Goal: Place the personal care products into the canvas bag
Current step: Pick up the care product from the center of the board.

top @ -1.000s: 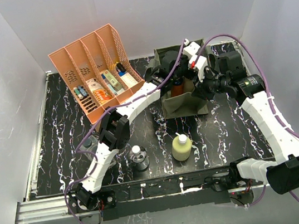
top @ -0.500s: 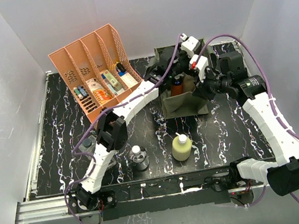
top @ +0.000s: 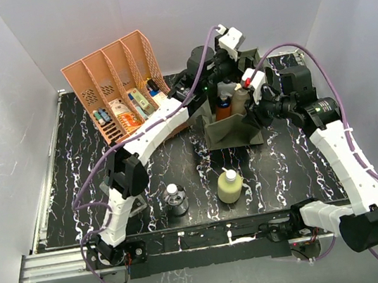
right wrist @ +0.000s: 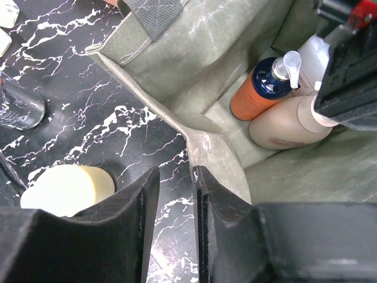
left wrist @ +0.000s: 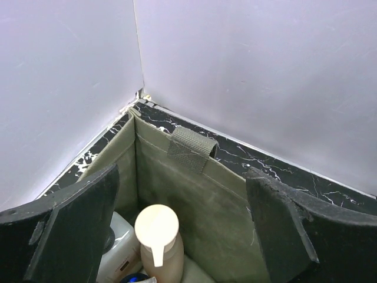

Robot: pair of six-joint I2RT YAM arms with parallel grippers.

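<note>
The olive canvas bag [top: 233, 133] stands open at the back centre. The tan pump bottle [top: 240, 98], the orange-and-blue pump bottle [top: 223, 110] and the white bottle [top: 224, 92] stand inside it. They also show in the right wrist view: tan [right wrist: 288, 127], orange-and-blue [right wrist: 262, 88], white [right wrist: 315, 56]. My left gripper [top: 224, 79] hangs wide open and empty above the bag [left wrist: 177, 183], over the tan pump [left wrist: 156, 227]. My right gripper [right wrist: 177, 177] is narrowly open at the bag's front corner [right wrist: 194, 141]; only table shows between its jaws. The yellow white-capped bottle [top: 228, 186] and the small clear round bottle [top: 175, 199] stand on the table.
The salmon slotted rack [top: 114, 71] stands at the back left with small boxes and tubes. A pair of small dark-capped bottles [top: 102, 117] sits in its left slot. White walls close in the back and sides.
My left gripper has risen out of the bag, open, leaving the tan pump bottle standing inside. My right gripper has barely moved.
</note>
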